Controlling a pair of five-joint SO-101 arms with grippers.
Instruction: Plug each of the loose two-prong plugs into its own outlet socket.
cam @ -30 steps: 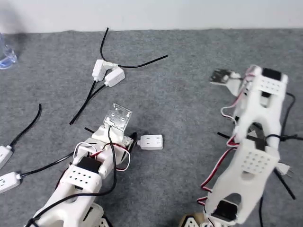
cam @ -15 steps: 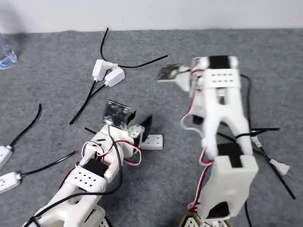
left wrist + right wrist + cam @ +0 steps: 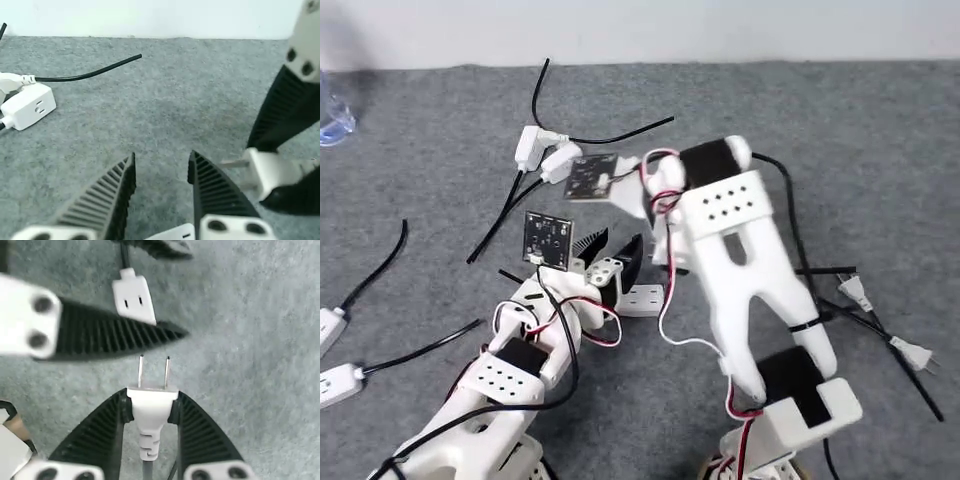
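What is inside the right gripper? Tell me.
A white plug is clamped in the right gripper, both prongs sticking out free. The fingers cover its sides.

The left arm (image 3: 500,385) and right arm (image 3: 745,235) wear white shells with grids of small holes; red, white and black wires (image 3: 664,300) loop along them. The left tool (image 3: 161,159) and right tool (image 3: 150,392) have black ribbed fingers (image 3: 112,200), seemingly screwed to white mounts.
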